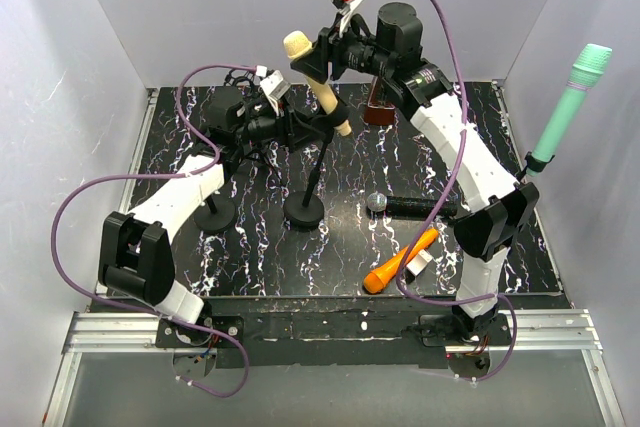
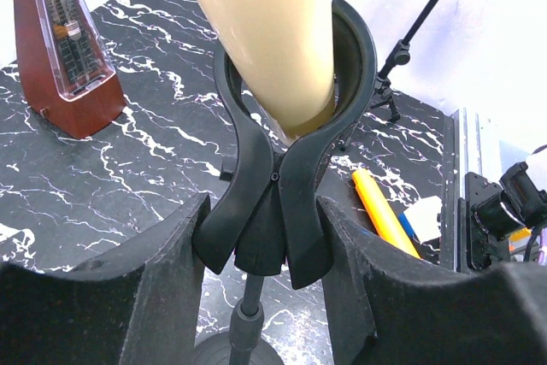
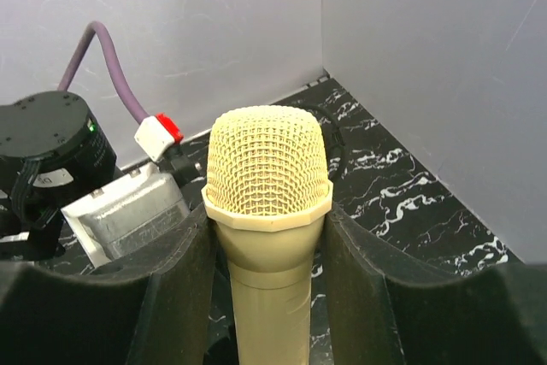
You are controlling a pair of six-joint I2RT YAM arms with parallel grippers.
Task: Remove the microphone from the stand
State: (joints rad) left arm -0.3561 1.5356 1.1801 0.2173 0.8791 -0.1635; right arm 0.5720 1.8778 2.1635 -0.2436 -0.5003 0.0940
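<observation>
Black marbled table (image 1: pixel 250 257), white walls (image 1: pixel 200 7): we are looking down on the stand (image 1: pixel 304 209) at centre.
Its clip (image 2: pixel 282 203) is holding the cream microphone (image 3: pixel 267 211) at a tilt. The left gripper (image 2: pixel 263 245) is pinching the clip's lower handles between narrowly parted fingers, while the right gripper (image 3: pixel 267 279) is hugging the microphone just below its mesh head, seemingly clamping it.

Robot lab test cell: blank grey walls (image 1: pixel 200 7) around a black marbled table (image 1: pixel 270 252) on aluminium rails (image 1: pixel 560 329).

Cream microphone (image 1: pixel 317 82) sits tilted in the black stand's (image 1: pixel 304 209) clip (image 2: pixel 286 185).
</observation>
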